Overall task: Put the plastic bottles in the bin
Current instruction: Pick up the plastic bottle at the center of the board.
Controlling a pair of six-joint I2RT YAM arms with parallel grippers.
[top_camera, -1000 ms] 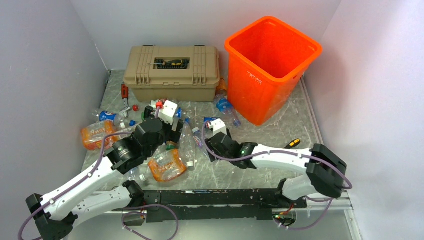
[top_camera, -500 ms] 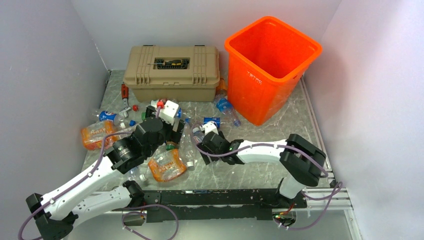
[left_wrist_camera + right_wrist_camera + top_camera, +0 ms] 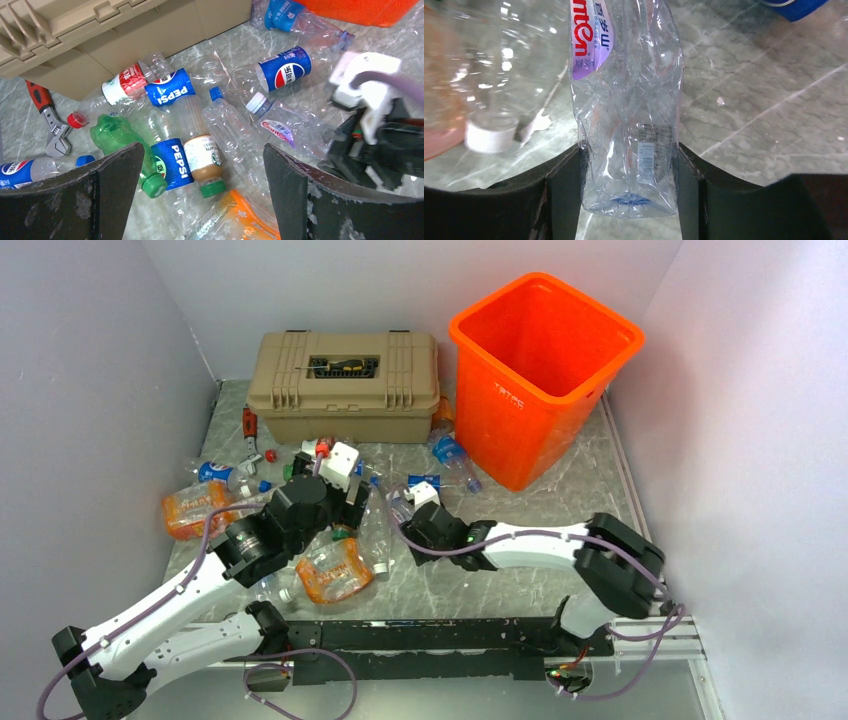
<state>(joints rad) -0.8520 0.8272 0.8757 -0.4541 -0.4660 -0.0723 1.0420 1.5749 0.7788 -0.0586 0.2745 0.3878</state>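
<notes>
Change: within the last second the right arm has folded its elbow inward. It has carried the right gripper from the table's middle toward 9 o'clock, into the edge of the bottle heap. The left arm has barely shifted.
Right jaws: narrowed onto the purple-labelled bottle. In the right wrist view both fingers stand against its crumpled walls just above the base. The grasp appears made, but its firmness cannot be told.
Held bottle: clear and crushed, lying on the marbled table close to its centre and not visibly lifted. It lies beside a larger clear bottle at its 9 o'clock side.
Left jaws: spread wide and holding nothing. The left gripper hovers over the heap.
Other bottles: a Pepsi-labelled bottle, a green bottle and an orange-wrapped bottle, among others. They are strewn from 9 to 11 o'clock of the table's centre, in front of the tan toolbox.
Bin: bright orange and upright at 1 o'clock, well apart from the held bottle. No bottle shows in the part of its interior seen from above.
Meaning for the task: the reach is probably over and the first pick has begun, with nearly all of the work ahead. The likely next move is a lift, then a swing toward 1 o'clock above the thick rim before release. Thin crushed plastic may spring or slip between the pads.
</notes>
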